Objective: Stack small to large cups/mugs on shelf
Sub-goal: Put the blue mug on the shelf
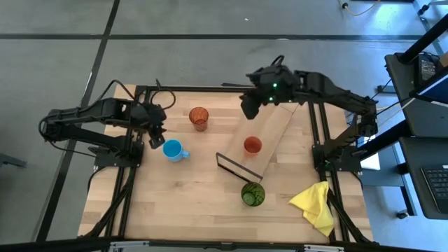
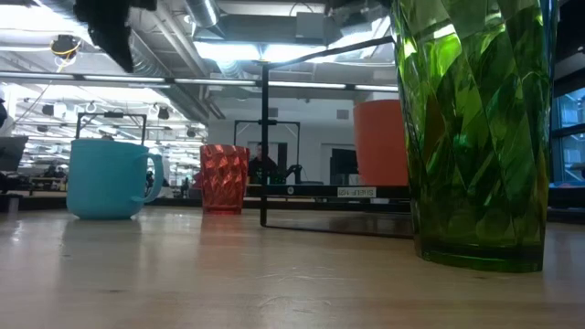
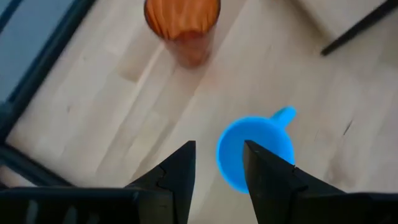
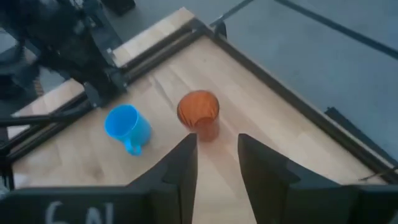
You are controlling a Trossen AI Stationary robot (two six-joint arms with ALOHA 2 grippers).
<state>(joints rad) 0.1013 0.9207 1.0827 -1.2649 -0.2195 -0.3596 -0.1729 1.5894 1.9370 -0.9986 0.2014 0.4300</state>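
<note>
Tabletop (image 1: pixel 175 203) bears blue mug (image 1: pixel 172 150) just beside left pincer (image 1: pixel 155 138), untouched.

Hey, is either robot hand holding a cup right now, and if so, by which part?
Neither. The left hand is open above the blue mug, not touching it. The right hand is open and empty over the table's far side.

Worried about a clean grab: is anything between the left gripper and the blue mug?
Nothing visible. The left gripper hangs open just above the light-blue mug, with only bare tabletop around it. The translucent orange tumbler stands apart, off to the side.
</note>
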